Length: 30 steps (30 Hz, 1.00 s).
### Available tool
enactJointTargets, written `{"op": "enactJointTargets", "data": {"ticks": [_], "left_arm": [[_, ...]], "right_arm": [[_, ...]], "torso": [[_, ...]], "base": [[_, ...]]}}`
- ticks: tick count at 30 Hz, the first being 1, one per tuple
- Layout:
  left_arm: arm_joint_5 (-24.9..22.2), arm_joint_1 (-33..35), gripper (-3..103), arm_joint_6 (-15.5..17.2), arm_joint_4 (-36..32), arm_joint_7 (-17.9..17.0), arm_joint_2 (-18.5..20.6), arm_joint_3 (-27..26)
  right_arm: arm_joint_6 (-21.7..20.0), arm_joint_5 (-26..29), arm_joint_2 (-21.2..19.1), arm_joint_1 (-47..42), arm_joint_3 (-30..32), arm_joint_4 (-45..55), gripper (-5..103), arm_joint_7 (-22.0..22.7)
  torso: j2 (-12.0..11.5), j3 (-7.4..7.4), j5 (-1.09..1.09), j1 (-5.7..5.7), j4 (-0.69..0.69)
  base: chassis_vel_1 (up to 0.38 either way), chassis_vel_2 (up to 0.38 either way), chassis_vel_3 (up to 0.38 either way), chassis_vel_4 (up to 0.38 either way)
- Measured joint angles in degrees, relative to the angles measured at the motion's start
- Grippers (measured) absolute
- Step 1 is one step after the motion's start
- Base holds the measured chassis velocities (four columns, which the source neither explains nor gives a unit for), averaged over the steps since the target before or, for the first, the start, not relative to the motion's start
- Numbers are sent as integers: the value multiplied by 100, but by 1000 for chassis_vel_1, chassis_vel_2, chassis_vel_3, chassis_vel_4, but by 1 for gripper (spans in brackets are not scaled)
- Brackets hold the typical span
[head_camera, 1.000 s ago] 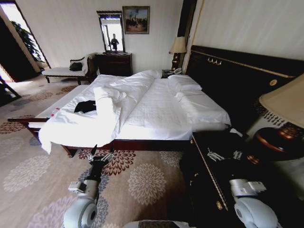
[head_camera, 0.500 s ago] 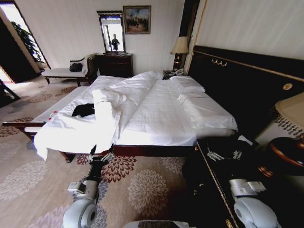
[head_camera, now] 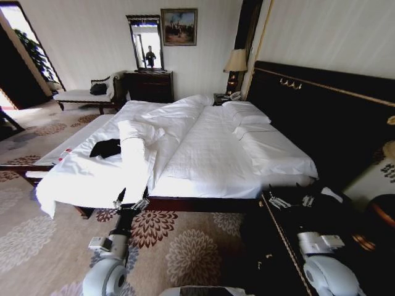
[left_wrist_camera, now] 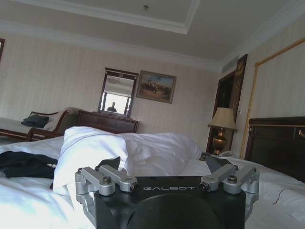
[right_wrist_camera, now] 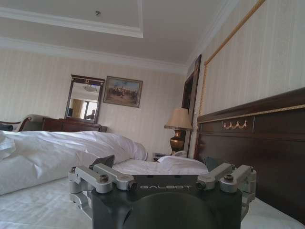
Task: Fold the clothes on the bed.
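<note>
The clothes (head_camera: 105,148), a crumpled black T-shirt, lie on the white bed (head_camera: 210,154) near its left side, beside a rolled-back duvet (head_camera: 136,154). In the left wrist view the clothes (left_wrist_camera: 24,164) are dark on the sheet, well beyond the fingers. My left gripper (head_camera: 129,198) hovers open at the bed's near edge, over the carpet, with nothing in it; from its wrist the left gripper (left_wrist_camera: 162,164) has its fingers spread wide. My right gripper (head_camera: 290,192) is open above the dark nightstand, and the right gripper (right_wrist_camera: 159,162) faces along the mattress towards the far wall.
A dark nightstand (head_camera: 290,246) stands close at my right, against the tall dark headboard (head_camera: 321,111). A white-cushioned bench (head_camera: 71,142) runs along the bed's far left side. A dresser with mirror (head_camera: 150,85) and a lamp (head_camera: 234,61) are by the far wall. Patterned carpet (head_camera: 185,240) lies before me.
The whole head view has shifted: the bed sits nearer and more central, and the lampshade at the right edge has slid out. Both arms keep the same pose.
</note>
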Motion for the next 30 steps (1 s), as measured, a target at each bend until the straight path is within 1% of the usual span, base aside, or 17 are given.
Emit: {"op": "enactJointTargets", "data": {"ticks": [16, 30], "left_arm": [[26, -2, 100, -25, 30, -2, -4, 7], [27, -19, 100, -29, 70, -6, -2, 1]], "right_arm": [[-5, 6, -83, 0, 30, -13, 100, -2], [-12, -19, -65, 16, 16, -53, 100, -11]], "torso": [[0, 0, 0, 1, 0], [0, 0, 0, 0, 0]], "base": [[-133, 136, 131, -132], [-126, 132, 134, -130]]}}
